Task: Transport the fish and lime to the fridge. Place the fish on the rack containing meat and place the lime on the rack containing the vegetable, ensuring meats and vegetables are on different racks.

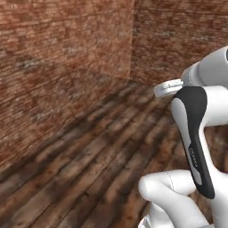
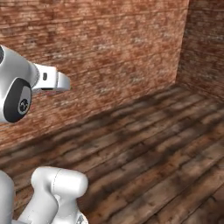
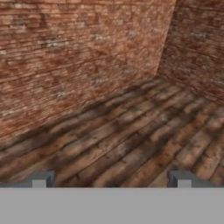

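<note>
My claw (image 3: pixel 111 179) stands spread wide with nothing between its two dark finger tips (image 3: pixel 42 179), and it looks along a wooden plank floor (image 3: pixel 131 140) toward the corner where two brick walls (image 3: pixel 65 57) meet. I cannot say where the fish, the lime or the fridge are from here; what lies ahead of me is bare floor and brick, so I judge the base has to drive or turn before anything can be picked up. Judging by the task alone, the fish should be light, slim and probably slick, so I would take it across the middle of its body with the fingers square to its length, closing gently. The lime should be firm, smooth and prone to rolling, so I would close across its widest part, coming down from above to keep it from squirting sideways. The floor is dark, streaked boards running toward the corner, and the walls are rough reddish brick. My arm (image 1: pixel 196 133) is folded up close over the base.
</note>
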### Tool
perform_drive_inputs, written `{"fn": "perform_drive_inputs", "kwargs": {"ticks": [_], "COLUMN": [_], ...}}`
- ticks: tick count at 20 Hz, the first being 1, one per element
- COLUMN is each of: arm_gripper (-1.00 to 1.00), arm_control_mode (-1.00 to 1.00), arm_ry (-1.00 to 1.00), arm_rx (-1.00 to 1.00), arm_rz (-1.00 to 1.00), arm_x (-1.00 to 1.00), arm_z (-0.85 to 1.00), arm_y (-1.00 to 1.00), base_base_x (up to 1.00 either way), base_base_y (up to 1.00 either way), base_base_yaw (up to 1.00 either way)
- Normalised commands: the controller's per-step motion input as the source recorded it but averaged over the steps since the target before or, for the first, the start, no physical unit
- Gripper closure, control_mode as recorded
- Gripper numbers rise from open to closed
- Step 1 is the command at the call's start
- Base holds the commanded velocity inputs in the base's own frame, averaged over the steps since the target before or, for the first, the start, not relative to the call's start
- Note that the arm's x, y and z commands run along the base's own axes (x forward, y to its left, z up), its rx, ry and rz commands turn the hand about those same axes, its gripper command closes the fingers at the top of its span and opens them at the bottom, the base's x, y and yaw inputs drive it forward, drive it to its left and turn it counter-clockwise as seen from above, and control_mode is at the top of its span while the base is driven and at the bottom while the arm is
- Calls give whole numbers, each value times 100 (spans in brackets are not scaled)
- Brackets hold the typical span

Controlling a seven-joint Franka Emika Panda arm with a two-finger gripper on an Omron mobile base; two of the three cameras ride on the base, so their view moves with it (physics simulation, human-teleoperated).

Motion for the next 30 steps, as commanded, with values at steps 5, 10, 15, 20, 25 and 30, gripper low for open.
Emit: {"fn": "perform_drive_inputs", "kwargs": {"ticks": [5,10,15,20,25,30], "arm_gripper": [-100,-100,-100,-100,-100,-100], "arm_control_mode": [100,100,100,100,100,100], "arm_ry": [0,0,0,0,0,0], "arm_rx": [0,0,0,0,0,0], "arm_rz": [0,0,0,0,0,0], "arm_x": [0,0,0,0,0,0], "arm_z": [0,0,0,0,0,0], "arm_y": [0,0,0,0,0,0], "base_base_x": [100,100,100,100,100,100], "base_base_y": [62,62,54,43,44,57], "base_base_yaw": [-66,-66,-60,-55,-56,-59]}}
